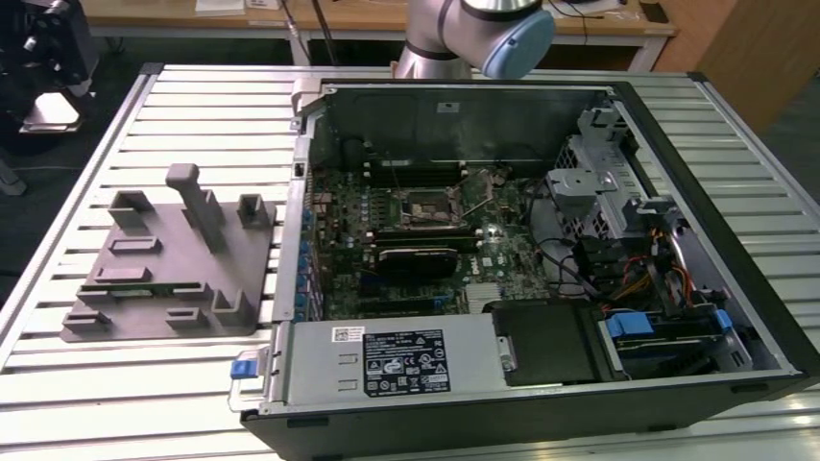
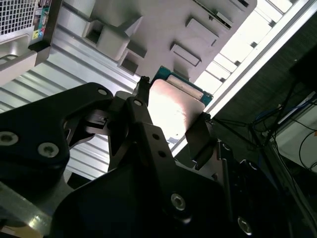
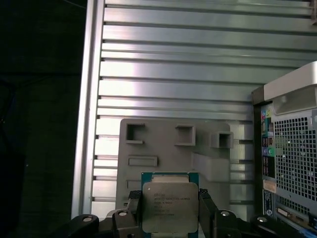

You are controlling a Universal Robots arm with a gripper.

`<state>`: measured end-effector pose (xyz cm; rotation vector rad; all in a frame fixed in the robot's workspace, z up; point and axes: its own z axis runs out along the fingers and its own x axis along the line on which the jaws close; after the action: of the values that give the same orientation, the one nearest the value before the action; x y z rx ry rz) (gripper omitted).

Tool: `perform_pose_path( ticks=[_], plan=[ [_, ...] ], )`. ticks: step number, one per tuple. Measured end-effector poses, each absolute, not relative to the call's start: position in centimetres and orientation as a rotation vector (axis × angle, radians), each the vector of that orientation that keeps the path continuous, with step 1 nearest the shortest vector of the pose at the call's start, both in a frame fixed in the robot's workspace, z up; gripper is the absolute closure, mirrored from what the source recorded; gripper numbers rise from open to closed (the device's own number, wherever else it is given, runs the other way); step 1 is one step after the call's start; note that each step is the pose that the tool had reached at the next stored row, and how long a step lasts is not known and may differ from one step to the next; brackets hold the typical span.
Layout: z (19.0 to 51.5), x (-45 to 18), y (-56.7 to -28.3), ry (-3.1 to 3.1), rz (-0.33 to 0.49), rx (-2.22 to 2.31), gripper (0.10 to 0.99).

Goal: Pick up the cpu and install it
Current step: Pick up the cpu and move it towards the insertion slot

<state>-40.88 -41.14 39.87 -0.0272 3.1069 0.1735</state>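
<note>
Gripper [image 3: 169, 199] is clamping cpu [image 3: 170, 208] between its fingers, hovering over grey fixture [image 1: 148, 298] at exterior view's left, beside case [image 1: 717, 144].

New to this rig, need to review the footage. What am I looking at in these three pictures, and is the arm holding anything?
This is one robot arm working at a slatted metal table. The exterior view comes from a camera off the arm. It shows an opened computer case with its circuit board exposed, and a grey plastic fixture beside it, toward the exterior view's left. The two wrist views come from cameras riding on the arm, looking past its claw. In both, the claw is closed on the cpu, a small square chip with a silver top, with the fixture and table behind it.
</note>
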Motion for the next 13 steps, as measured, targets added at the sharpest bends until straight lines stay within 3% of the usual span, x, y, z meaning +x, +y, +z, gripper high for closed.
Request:
perform_pose_path(
  ticks=[13],
  plan=[
    [39.9,-38.7,-41.1,3.107,0.173,-0.027,0.545]
  ],
)
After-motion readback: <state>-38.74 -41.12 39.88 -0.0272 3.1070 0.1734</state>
